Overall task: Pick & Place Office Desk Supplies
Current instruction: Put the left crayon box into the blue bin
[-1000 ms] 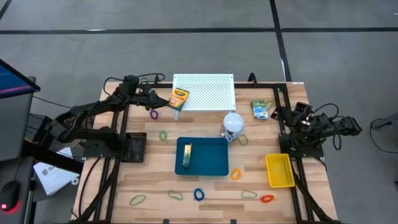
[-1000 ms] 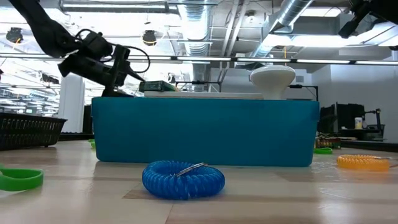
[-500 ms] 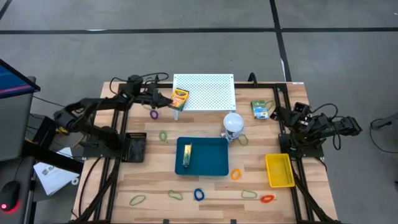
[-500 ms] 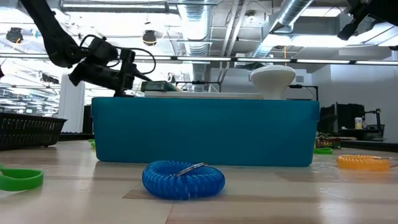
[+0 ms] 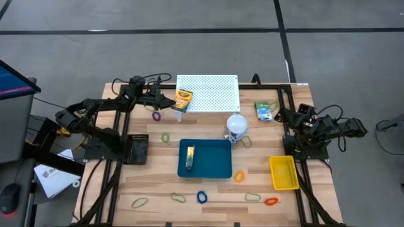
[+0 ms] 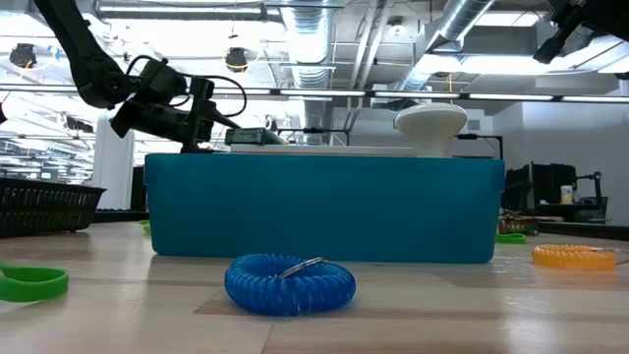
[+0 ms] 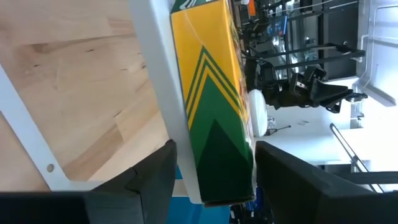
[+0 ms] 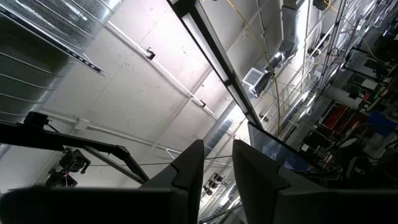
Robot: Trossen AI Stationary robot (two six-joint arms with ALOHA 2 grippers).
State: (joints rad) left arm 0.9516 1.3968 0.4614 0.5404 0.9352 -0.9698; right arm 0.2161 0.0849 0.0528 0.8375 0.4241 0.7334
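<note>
High view, left gripper [image 5: 165, 99]: at the worktop's far edge, left of centre, fingers [image 7: 149, 180] spread on either side of the crayon box [image 5: 181, 99]; contact not clear.
Crayon box: lying on the near-left corner of the white perforated board [image 5: 211, 91].
Loops: purple loop [image 5: 156, 115] and green loop [image 5: 165, 137] near the gripper; blue loop [image 5: 201, 197] and red loop [image 5: 271, 201] along the near edge.
Teal tray [image 5: 218, 165]: mid-worktop, a yellow packet [image 5: 190, 157] inside at its left end.
Green packet [image 5: 264, 110]: near the far-right corner.
Right gripper [image 8: 216, 167]: raised just inside the right edge, fingers a little apart, nothing between them.
</note>
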